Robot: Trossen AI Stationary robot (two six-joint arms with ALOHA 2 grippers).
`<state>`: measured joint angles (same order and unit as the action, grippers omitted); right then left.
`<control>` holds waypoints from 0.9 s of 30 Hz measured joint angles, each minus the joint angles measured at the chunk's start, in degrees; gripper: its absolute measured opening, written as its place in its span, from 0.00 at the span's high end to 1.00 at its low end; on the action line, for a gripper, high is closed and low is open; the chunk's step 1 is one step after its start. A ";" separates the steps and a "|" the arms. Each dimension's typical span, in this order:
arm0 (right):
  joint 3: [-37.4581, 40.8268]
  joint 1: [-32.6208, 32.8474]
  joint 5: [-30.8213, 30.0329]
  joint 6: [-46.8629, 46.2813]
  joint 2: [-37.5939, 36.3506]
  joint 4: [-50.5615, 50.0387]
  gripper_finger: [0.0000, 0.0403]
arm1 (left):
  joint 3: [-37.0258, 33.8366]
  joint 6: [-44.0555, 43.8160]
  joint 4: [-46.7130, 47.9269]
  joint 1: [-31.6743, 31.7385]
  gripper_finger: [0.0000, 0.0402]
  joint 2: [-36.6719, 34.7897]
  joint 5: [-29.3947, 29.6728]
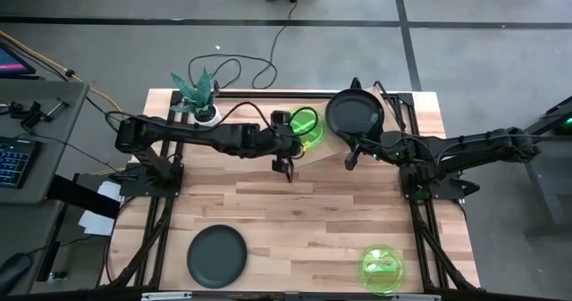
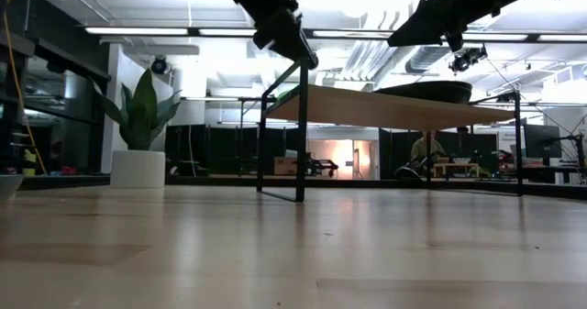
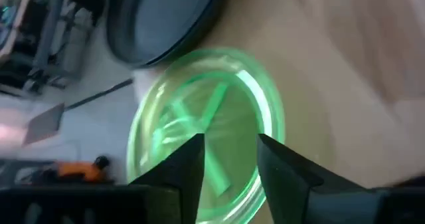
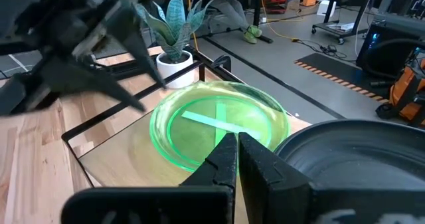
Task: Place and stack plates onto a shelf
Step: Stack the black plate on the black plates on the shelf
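A green plate just set on the shelf – left arm letting go.

The left gripper (image 1: 288, 169) hangs by the shelf's (image 1: 335, 146) front edge, jaws parted and holding nothing; the green plate (image 1: 307, 127) lies on the sloped board's left end, just beside a dark grey plate (image 1: 354, 113) – laid side by side, likely so the like plates can stack on each. The right gripper (image 1: 350, 161), jaws shut and empty, waits at the shelf's front edge. Another grey plate (image 1: 216, 255) and green plate (image 1: 382, 267) sit near the desk's front edge. No writing is readable.
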<state>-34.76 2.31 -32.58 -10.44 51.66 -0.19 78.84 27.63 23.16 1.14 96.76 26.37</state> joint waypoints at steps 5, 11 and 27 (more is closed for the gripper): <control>0.00 0.00 1.06 0.01 0.00 0.00 1.00 | 0.62 -8.56 2.67 -0.49 0.66 -5.46 -4.63; 0.00 0.00 6.77 0.00 0.02 -0.01 1.00 | -12.02 -17.79 -10.69 -1.46 0.69 -16.05 -20.24; 0.00 1.96 8.76 0.43 0.02 1.73 1.00 | -45.27 -19.64 -56.07 -3.26 0.72 -28.22 -20.00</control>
<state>-34.76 4.26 -23.81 -10.00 51.68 1.54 33.57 7.99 -32.91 -2.12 68.53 6.37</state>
